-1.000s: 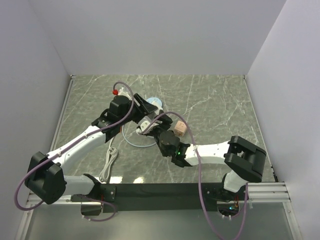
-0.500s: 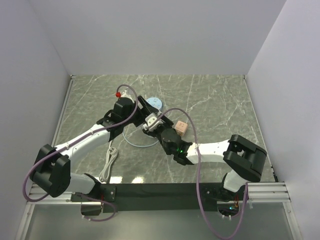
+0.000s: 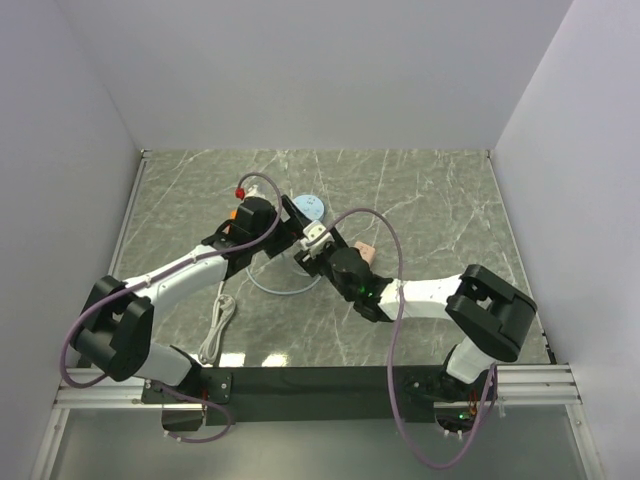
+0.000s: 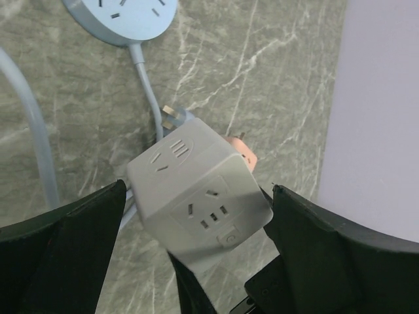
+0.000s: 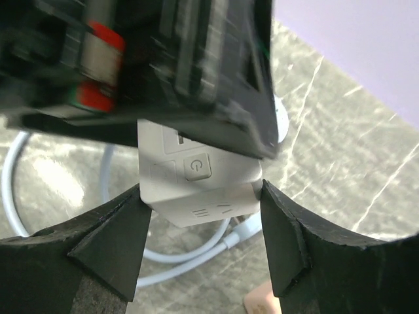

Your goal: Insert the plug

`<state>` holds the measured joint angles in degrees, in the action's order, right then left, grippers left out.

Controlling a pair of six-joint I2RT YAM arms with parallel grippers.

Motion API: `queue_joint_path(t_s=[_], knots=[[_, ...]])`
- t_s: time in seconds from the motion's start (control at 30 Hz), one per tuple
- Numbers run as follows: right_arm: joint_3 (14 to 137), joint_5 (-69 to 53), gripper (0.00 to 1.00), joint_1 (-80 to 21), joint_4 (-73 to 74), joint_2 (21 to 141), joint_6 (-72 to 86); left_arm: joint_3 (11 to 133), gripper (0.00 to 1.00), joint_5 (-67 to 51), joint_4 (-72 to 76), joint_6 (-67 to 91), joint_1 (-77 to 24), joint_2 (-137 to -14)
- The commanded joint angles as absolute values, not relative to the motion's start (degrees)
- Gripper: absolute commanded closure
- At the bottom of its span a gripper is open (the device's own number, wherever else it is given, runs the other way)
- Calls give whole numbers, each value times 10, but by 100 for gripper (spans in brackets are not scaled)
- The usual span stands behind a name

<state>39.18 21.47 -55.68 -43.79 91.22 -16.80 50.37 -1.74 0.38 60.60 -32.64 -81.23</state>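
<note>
A white cube socket [image 5: 196, 176] hangs above the table, and my right gripper [image 5: 203, 190] is shut on it, one finger pressed on each side. My left gripper [image 4: 196, 190] stands wide open around the same cube [image 4: 196, 203], its fingers [image 4: 72, 229] apart from it. A pale blue plug [image 4: 174, 116] with metal prongs lies on the table behind the cube, at the end of the cable from a round blue socket [image 4: 121, 16]. In the top view the two grippers [image 3: 290, 222] [image 3: 313, 243] meet at the table's middle.
A pink cube [image 3: 368, 252] sits just right of the grippers. A loop of white cable [image 3: 272, 287] lies under them. Another white cord [image 3: 215, 330] lies at the front left. The round blue socket [image 3: 308, 207] is just behind the grippers.
My left gripper's jaws have spread wide and let go of the white cube. The right gripper has carried the cube a little way down.
</note>
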Motion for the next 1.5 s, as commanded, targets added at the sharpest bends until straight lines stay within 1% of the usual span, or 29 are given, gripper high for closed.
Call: queue_joint_path(t_s=[0.0, 0.07, 0.2, 0.33, 0.6, 0.77, 0.9, 1.17, 1.27, 1.47], knots=[[383, 172, 99, -544, -460, 899, -123, 522, 1, -2, 4, 587, -323, -817], [387, 169, 99, -541, -450, 906, -117, 521, 1, -1, 4, 582, -322, -816], [384, 124, 99, -523, -452, 911, -86, 518, 1, -2, 18, 570, -317, -809], [398, 106, 99, -507, -431, 919, -55, 516, 0, 28, 19, 545, -304, -797], [401, 41, 99, -455, -415, 902, 25, 454, 1, -9, 82, 495, -229, -730], [424, 10, 99, -428, -375, 881, 66, 432, 1, -1, 99, 442, -225, -702], [444, -49, 99, -403, -343, 853, 96, 422, 1, -26, 125, 411, -218, -693], [459, -165, 99, -344, -338, 820, 148, 388, 1, -40, 149, 379, -199, -686], [461, -188, 99, -328, -346, 818, 157, 381, 0, -29, 148, 378, -190, -682], [480, -189, 99, -325, -347, 833, 143, 376, 1, 57, 120, 374, -185, -673]])
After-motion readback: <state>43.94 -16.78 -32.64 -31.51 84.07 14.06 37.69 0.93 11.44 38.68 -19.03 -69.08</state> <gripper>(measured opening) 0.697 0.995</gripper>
